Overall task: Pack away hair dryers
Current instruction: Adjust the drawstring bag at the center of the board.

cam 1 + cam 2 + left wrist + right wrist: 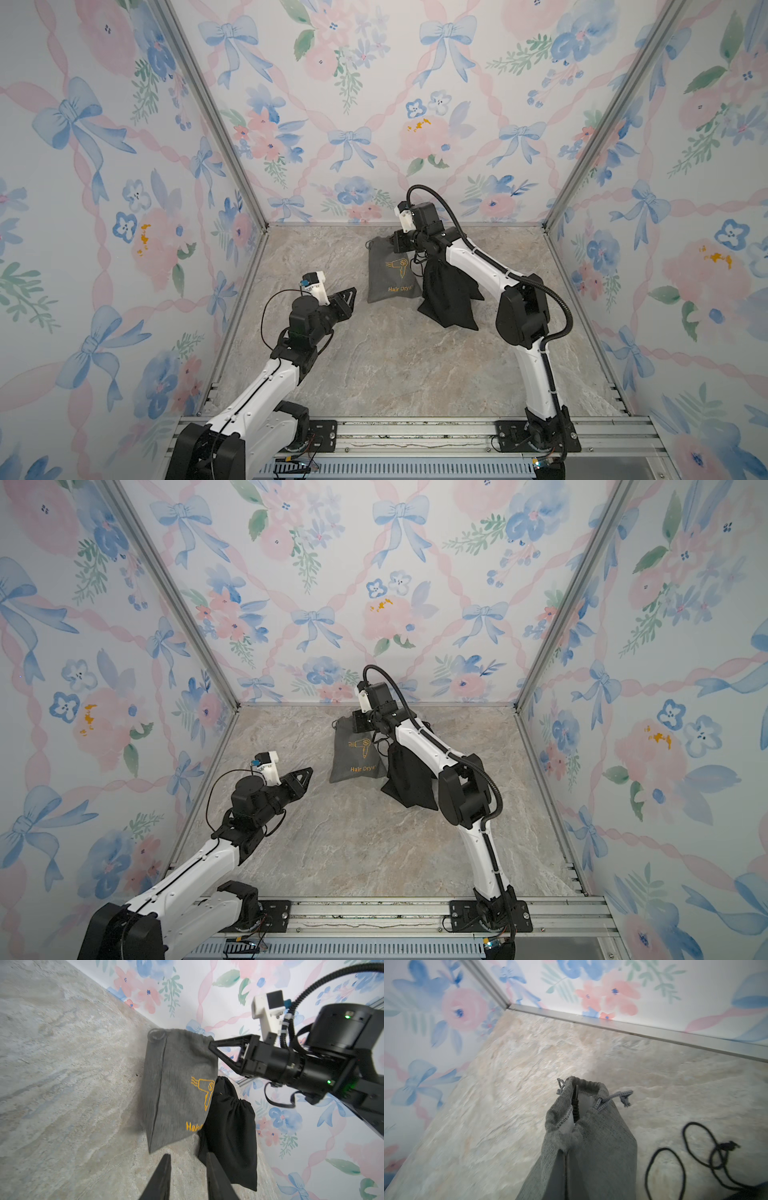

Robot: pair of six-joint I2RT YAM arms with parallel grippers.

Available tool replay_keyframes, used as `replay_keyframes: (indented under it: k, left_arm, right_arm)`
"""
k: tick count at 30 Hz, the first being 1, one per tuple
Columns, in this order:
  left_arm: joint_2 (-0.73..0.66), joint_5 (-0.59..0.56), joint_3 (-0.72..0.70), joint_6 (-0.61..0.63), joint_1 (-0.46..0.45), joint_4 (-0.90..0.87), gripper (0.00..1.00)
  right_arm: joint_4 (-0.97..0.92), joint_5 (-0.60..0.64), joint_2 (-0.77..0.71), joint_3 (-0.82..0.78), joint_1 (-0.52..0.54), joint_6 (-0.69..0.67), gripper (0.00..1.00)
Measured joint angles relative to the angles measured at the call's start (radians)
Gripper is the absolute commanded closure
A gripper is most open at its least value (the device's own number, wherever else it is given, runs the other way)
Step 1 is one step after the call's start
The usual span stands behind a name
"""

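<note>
Two drawstring pouches sit close together towards the back of the bench (395, 365), and both top views show them. One is a grey pouch (388, 274) printed with an orange dryer and lettering. The other is a black pouch (446, 295) touching its side, partly hidden under my right arm.

My right fingers (214, 1045) are clenched on the gathered top hem of the grey pouch and hold it upright by that edge. I cannot tell whether its lower edge rests on the bench.

On the right wrist camera I look down into the pouch's half-open mouth. The pouch's pale lining shows inside, with the dark ribbed collar of a hair dryer's cord (575, 1105) poking up against the rim. The grey drawstring (612, 1097) trails loose from the hem. A black drawstring (726, 1145) lies in loops on the bench just beside it.

The black pouch bulges, but its contents are hidden from me.

My left fingers (345, 299) hang above the bench on the near left side and point at the two pouches, clear of both. On the left wrist camera they stand slightly parted with nothing between them.
</note>
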Motion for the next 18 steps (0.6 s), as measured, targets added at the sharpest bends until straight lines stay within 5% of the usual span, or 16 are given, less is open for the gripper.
replay_keyframes:
  k: [18]
  left_arm:
    - [-0.044,-0.02,0.016,-0.037,0.126,-0.116,0.57]
  right_arm:
    - [-0.084,-0.229,-0.147,-0.153,0.097,-0.337,1.0]
